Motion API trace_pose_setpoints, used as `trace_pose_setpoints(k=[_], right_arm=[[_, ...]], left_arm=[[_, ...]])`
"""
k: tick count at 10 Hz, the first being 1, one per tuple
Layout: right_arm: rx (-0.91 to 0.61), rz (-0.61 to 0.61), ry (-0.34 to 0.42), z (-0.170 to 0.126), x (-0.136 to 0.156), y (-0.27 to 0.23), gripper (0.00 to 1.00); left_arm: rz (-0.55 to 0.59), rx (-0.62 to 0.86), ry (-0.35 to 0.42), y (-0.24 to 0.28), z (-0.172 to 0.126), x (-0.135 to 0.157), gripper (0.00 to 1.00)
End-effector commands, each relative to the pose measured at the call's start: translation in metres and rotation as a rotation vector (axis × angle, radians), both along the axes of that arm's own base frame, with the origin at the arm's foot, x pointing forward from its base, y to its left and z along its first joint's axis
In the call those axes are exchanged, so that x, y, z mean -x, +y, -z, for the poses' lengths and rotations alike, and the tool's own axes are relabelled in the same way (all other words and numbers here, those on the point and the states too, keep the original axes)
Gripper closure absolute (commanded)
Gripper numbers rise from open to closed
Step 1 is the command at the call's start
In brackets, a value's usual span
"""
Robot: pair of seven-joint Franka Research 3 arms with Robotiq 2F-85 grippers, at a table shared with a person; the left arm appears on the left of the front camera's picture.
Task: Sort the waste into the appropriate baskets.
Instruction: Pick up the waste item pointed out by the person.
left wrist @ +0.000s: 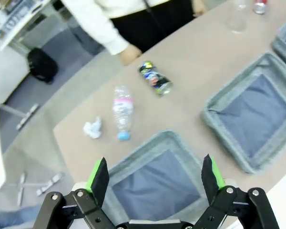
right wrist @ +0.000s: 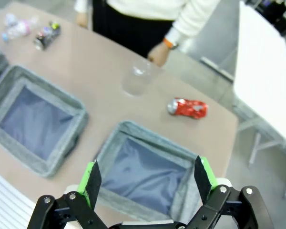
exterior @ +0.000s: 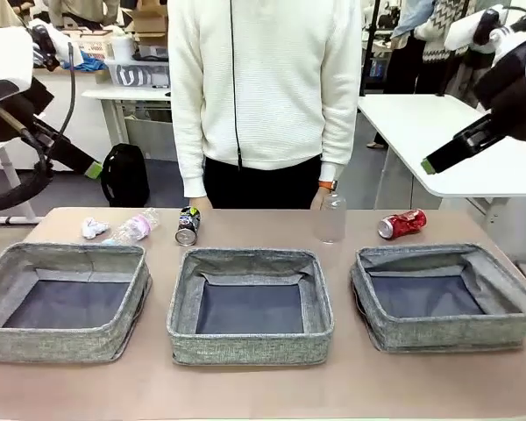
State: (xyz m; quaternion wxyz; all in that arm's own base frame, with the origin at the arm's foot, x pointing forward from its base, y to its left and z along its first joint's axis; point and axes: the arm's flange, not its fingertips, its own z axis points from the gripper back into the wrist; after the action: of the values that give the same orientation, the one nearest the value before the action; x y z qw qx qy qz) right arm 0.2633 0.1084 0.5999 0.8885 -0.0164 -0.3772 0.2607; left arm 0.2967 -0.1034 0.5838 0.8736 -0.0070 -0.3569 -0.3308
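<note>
Waste is laid out in a row along the far side of the table (exterior: pixel 272 386), beyond three grey baskets, none of it yet sorted. White paper wad (exterior: pixel 94 228) and blue-capped bottle (exterior: pixel 136 227) lie behind the left basket (exterior: pixel 53 342). Black can (exterior: pixel 188 225) lies on its side near the far left corner of the middle basket (exterior: pixel 245 348), and a clear bottle (exterior: pixel 330 217) stands upright behind that basket's right corner. Red can (exterior: pixel 401 224) lies on its side behind the right basket (exterior: pixel 456 331). Left gripper (left wrist: pixel 155 174) hangs high over the left basket, jaws spread wide with nothing between them; right gripper (right wrist: pixel 145 174) is likewise wide apart and empty over the right basket. Deciding relation, in my judgement: the red can lies ahead of the right gripper, past the basket's far rim, long axis roughly across the table, so the right arm is plainly nearer. The blue-capped bottle lies ahead of the left gripper, cap toward the robot, wad just beside it. One hand (exterior: pixel 323 198) of the person is close behind the upright bottle; contact cannot be confirmed.
</note>
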Motion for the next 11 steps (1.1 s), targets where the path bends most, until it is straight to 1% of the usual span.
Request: trace_pose_setpoints(k=[1,2,3,4,5,6,7,8,9,10,11], right_arm=[[-0.411,-0.028,0.157,0.016,0.011,-0.024,0.00],[-0.642,-0.001,0.363,0.031,0.027,-0.049,0.00],[-0.751,0.031,0.363,0.033,0.039,-0.081,0.00],[-0.772,0.042,0.423,0.049,0.052,-0.107,0.00],[-0.765,0.039,0.440,0.077,0.066,-0.142,0.00],[-0.906,0.161,0.488,0.113,0.078,-0.197,0.00],[-1.093,0.252,0.391,0.131,0.094,-0.246,0.00],[-1.181,0.330,0.325,0.144,0.102,-0.280,0.00],[-1.202,0.422,0.331,0.158,0.098,-0.299,0.00],[-1.080,0.223,0.431,0.061,0.077,-0.281,0.00],[-1.080,0.223,0.431,0.061,0.077,-0.281,0.00]], left_arm=[[0.253,0.253,0.273,0.031,-0.007,0.010,0.00],[0.329,0.457,0.455,0.070,0.003,0.006,0.00],[0.359,0.700,0.509,0.119,0.006,0.006,0.00],[0.256,0.808,0.473,0.167,0.011,0.008,0.00],[0.186,0.926,0.442,0.215,0.020,0.016,0.00],[0.124,1.044,0.413,0.259,0.039,0.025,0.00],[0.065,1.147,0.401,0.293,0.061,0.027,0.00],[0.059,1.287,0.370,0.319,0.086,0.026,0.00],[-0.028,1.343,0.375,0.331,0.110,0.023,0.00],[-0.279,1.189,0.539,0.323,0.131,0.013,0.00],[0.009,1.271,0.399,0.344,0.098,0.051,0.00]])
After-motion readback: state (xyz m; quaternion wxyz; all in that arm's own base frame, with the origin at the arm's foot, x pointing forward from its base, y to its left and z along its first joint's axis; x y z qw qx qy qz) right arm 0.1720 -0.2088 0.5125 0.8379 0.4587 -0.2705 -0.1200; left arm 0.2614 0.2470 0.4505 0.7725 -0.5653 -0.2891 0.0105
